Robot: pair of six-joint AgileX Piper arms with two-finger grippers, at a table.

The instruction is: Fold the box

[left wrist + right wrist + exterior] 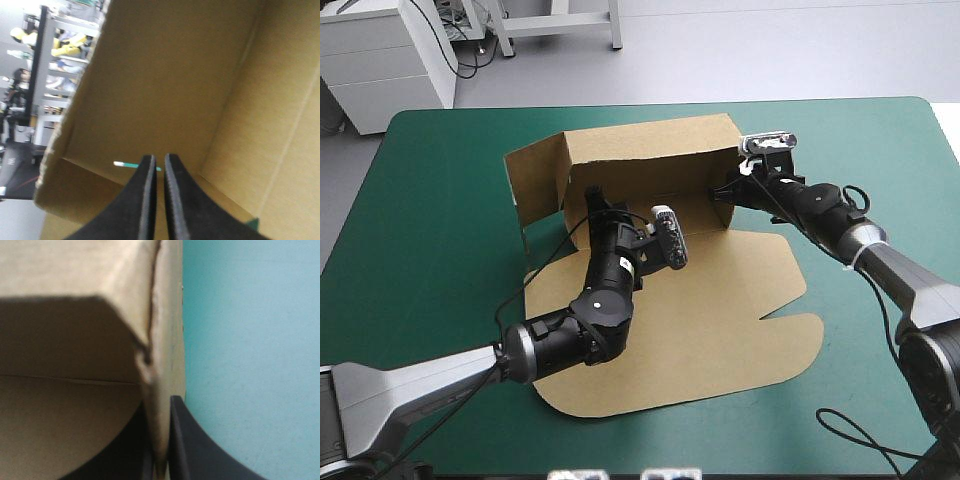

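Right pincer [161,407] clamps box [650,150] wall; left pincer [159,158] closed, inside box.

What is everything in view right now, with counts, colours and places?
box: one, brown, mid-table; far and side walls raised, the rest flat toward the near edge.
table cover: one, teal-green, under the box.
left end effector: one, black fingers, shut, inside the raised walls near the box's far left corner.
right end effector: one, black fingers, shut on the box at its right side wall.
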